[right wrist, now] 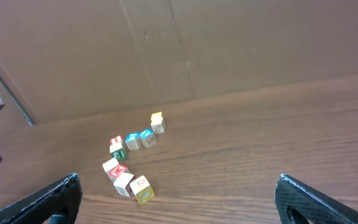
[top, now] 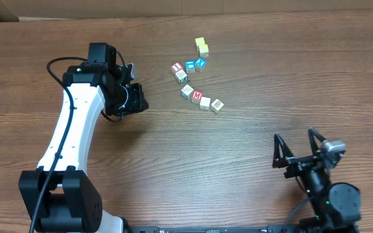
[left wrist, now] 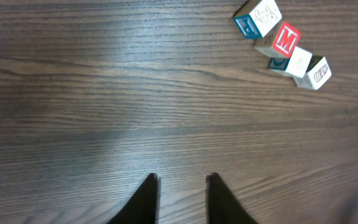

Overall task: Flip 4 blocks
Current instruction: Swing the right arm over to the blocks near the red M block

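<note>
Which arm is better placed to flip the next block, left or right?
Left, probably. The left tool, empty, is close beside the blocks, which show in its wrist view; the right tool sits open, far off near the table edge.

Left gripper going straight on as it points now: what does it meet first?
Likely just bare table; the left gripper has nothing ahead in its wrist view. The blocks sit off to the side, though depth is unclear.

The white left arm (top: 76, 129) stretches from seven o'clock toward eleven. The left claw (left wrist: 182, 190) has its fingers narrowly parted and is empty. The right claw (right wrist: 179, 205), at four o'clock, is spread wide and empty.
</note>
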{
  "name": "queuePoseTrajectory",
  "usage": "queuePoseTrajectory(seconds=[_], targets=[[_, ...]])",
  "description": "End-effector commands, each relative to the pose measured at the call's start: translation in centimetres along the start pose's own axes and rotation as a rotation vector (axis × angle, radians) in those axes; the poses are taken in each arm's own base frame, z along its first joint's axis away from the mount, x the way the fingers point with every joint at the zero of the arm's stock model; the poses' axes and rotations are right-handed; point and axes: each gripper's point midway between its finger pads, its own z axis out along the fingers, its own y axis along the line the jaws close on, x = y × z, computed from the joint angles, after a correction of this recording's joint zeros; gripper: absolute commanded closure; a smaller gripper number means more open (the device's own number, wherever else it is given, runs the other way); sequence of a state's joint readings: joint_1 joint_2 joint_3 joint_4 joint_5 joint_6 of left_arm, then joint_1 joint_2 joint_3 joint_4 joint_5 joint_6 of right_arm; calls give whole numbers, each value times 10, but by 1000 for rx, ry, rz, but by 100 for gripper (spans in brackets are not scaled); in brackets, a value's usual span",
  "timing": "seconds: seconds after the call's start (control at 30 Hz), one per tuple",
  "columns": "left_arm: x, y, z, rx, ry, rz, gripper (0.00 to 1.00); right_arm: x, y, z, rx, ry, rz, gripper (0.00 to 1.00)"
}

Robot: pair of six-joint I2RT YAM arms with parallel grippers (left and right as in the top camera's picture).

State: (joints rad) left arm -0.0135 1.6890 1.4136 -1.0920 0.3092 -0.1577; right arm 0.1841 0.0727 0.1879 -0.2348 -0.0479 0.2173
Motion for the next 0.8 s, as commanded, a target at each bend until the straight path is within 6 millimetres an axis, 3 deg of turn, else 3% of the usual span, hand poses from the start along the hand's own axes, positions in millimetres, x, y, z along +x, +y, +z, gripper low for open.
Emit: queuePoseTrajectory(seconds=[0.0, 0.2, 0.4, 0.63, 0.7, 0.77], targets=[[-2, -3, -1, -3, -7, 11, 56, -52, 13, -10, 6, -43, 17, 0], [-2, -3, -1, -3, -7, 11, 15, -98, 34, -3, -5, 75, 42, 0], [-3, -3, -1, -2, -13, 13, 0, -123, 69, 30, -126, 234, 102, 0], [-8, -4, -1, 1, -32, 18, 0, -110, 98, 85, -237, 569, 199, 0], [-8, -4, -1, 1, -32, 18, 16, -100, 99, 103, -230, 688, 242, 0], [-8, -4, -1, 1, -32, 18, 43, -90, 97, 120, -207, 783, 274, 0]])
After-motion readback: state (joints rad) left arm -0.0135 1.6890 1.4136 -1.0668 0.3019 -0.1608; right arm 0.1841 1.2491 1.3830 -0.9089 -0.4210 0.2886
